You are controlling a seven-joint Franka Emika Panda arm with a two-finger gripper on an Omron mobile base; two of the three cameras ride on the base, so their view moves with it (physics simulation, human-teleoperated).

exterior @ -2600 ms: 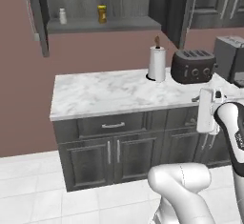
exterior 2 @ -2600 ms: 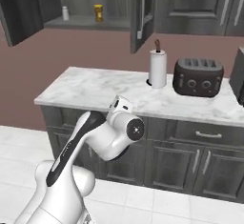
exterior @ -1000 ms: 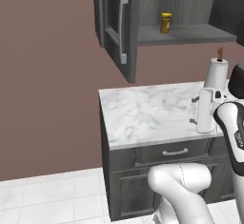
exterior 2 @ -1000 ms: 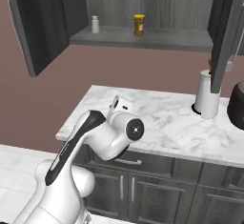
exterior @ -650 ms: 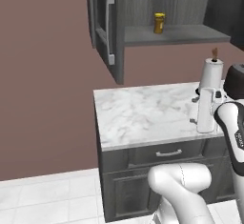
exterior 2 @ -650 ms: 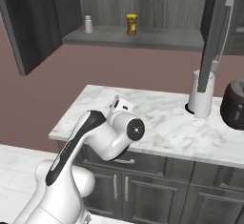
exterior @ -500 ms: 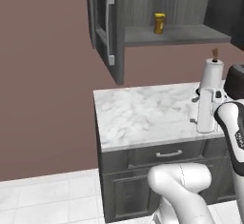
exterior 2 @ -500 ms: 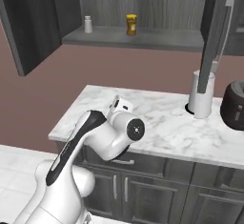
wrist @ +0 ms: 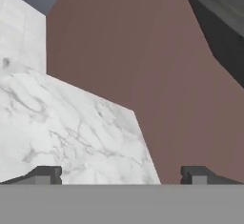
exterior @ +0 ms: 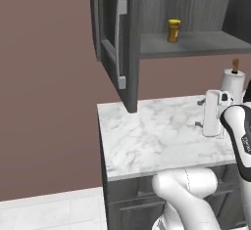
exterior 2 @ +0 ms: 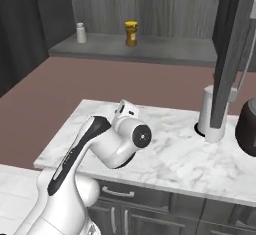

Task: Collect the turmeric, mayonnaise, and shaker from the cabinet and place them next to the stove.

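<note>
Nearest to us, at the bottom of the hand view, our gripper (wrist: 121, 174) has its two tips spread wide apart with nothing between them, looking across the marble counter (wrist: 62, 127) toward the brown wall. In the right base view the arm sits folded low over that counter at centre left, well below the shelf. Further back, at right, the paper towel roll (exterior 2: 209, 113) stands partly behind the open cabinet door (exterior 2: 234, 54). Up top, inside the cabinet (exterior 2: 150, 49), we spot the turmeric (exterior 2: 131, 33) at upper centre and the shaker (exterior 2: 80, 32) off to its left, well apart. We cannot make out the mayonnaise or the stove from here. The risk, as we judge it: the reach is long and upward, so we could clip the shelf edge or a door, or knock the small jar over
</note>
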